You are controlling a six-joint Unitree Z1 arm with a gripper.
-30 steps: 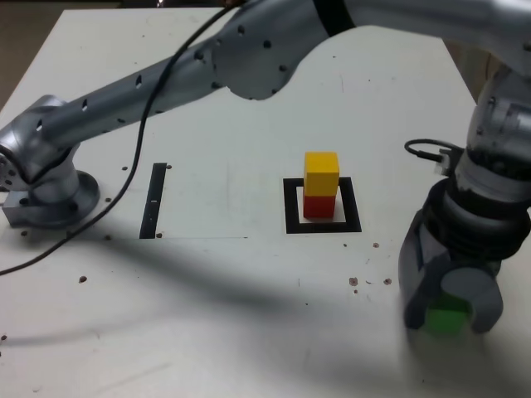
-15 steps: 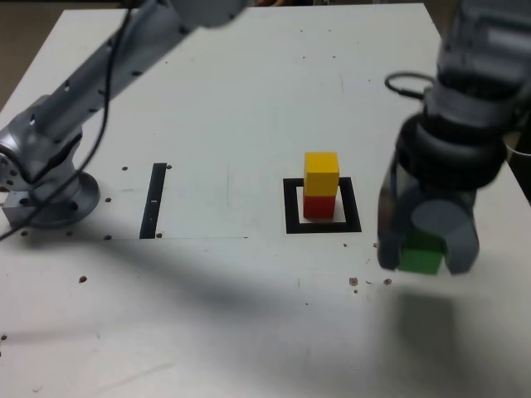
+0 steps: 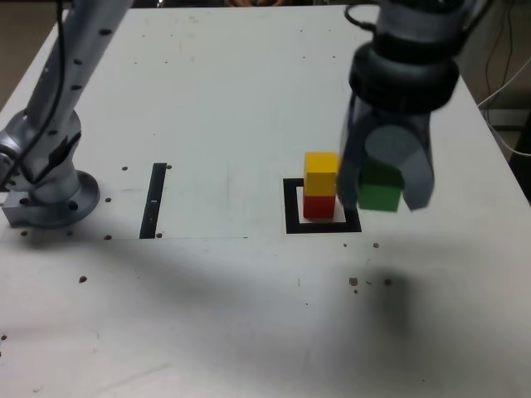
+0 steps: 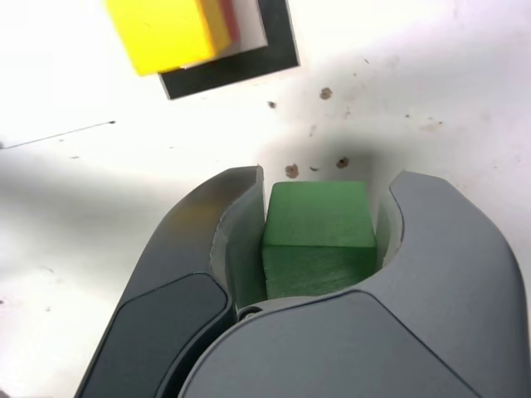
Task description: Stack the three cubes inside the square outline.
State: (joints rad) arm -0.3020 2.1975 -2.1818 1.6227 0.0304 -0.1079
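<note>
While clamping the green cube [image 3: 381,195], the tool [image 3: 384,178] is hovering beside the yellow-on-red stack [image 3: 320,196] (inside the square outline [image 3: 290,217]).

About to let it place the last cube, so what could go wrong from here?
1. The gripper carries the green cube higher than the yellow cube, beside it, not directly over it; moving sideways now could topple the stack.
2. The yellow cube sits slightly offset on the red cube in the square outline, so a rough placement might tip it.

green cube [image 3: 381,196] | yellow cube [image 3: 321,174] | red cube [image 3: 318,206] | square outline [image 3: 291,217] black (white centre)
</note>
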